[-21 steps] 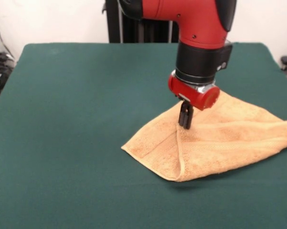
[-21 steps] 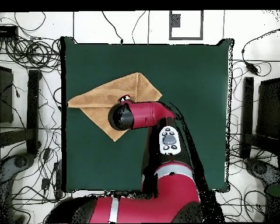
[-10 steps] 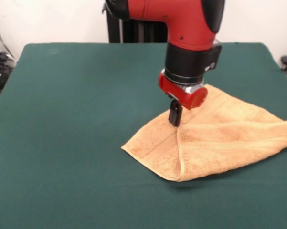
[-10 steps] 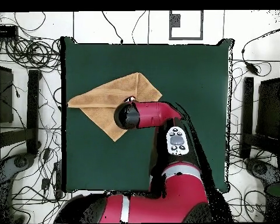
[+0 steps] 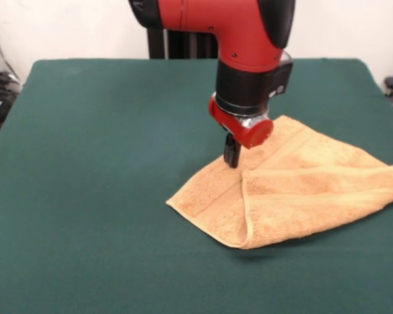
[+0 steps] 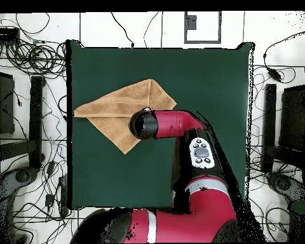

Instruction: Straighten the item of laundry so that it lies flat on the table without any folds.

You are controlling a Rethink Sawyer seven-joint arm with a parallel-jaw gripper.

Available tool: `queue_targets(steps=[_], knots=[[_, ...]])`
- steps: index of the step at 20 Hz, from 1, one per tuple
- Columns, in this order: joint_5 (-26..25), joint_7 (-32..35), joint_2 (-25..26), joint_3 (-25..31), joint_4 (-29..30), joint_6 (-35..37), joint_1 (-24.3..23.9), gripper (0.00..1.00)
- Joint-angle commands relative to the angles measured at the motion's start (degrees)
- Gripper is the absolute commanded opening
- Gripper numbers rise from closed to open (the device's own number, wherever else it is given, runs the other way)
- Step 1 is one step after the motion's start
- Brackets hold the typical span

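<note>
The black claw (image 5: 231, 156) hung from the red and black arm (image 5: 248, 59) just right of the frame's centre in the front view, its tips down at the small orange-tan terry towel (image 5: 301, 190). Its fingers read as one narrow dark stub, so whether they were spread, pressed together or pinching cloth could not be told. From overhead the arm's wrist covered the claw entirely.

The tips met the towel near its far edge, close to where a folded flap began. The towel lay in the right half of the front view, on the dark green cloth-covered surface (image 5: 98, 196), with its right-hand corner reaching the frame's right edge. It was not flat: a triangular flap was doubled over the lower layer, its free edge running from near the claw down to the near corner at lower centre. A woven border band showed along the left edge. Overhead, the towel (image 6: 117, 108) sat in the upper left part of the surface (image 6: 206, 82), one point stretching to the surface's left edge.

The towel looked light, soft and limp, with a looped pile that should grip rather than slip. It would probably drape and bunch when lifted, and drag on the cloth beneath it. The best hold seemed to be the free corner or edge of the doubled flap, pinching the top layer only, so it could be peeled back open.
</note>
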Motion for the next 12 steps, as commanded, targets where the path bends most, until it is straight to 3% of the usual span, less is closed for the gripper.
queue_targets(steps=[1,12], knots=[[0.2,-7.1,2.9,7.5,1.6,5.5,0.9,0.00],[1.6,-5.9,3.9,7.7,0.3,8.0,1.1,0.00]])
